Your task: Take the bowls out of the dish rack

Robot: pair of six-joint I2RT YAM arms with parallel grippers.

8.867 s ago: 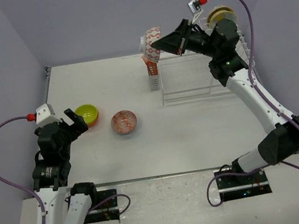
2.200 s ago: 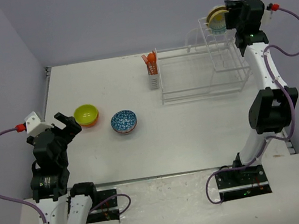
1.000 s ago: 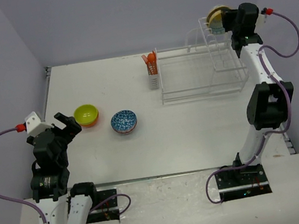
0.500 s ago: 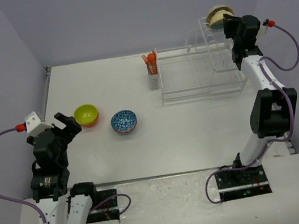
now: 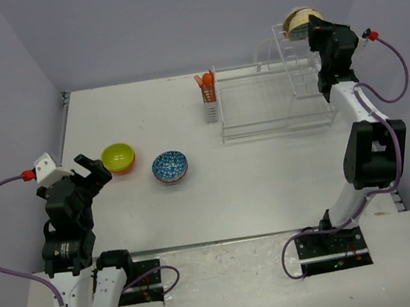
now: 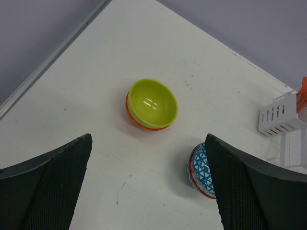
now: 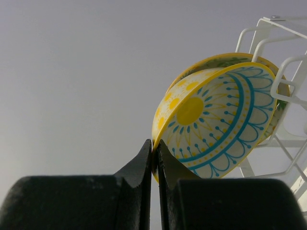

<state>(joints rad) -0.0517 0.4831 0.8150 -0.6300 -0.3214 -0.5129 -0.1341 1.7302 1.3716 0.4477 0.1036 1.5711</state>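
Note:
The white wire dish rack (image 5: 275, 102) stands at the back right. In its tall slotted part a yellow-rimmed bowl with a blue pattern (image 7: 220, 120) stands on edge, with a second bowl (image 7: 216, 62) close behind it. My right gripper (image 7: 154, 146) is shut on the front bowl's rim; from above it sits at the rack's top (image 5: 312, 25). A lime-green bowl (image 6: 152, 104) and a blue patterned bowl (image 6: 200, 170) rest on the table at the left, each showing an orange-red edge beneath. My left gripper (image 6: 147, 143) hovers open above them, holding nothing.
A small white cutlery basket (image 5: 209, 99) with orange utensils stands at the rack's left end. The low flat section of the rack holds nothing visible. Grey walls close in the table behind and on both sides.
The right gripper has closed onto the bowl's rim, and its wrist has moved far to the right, to the top of the rack. The left arm and the table bowls have not moved.

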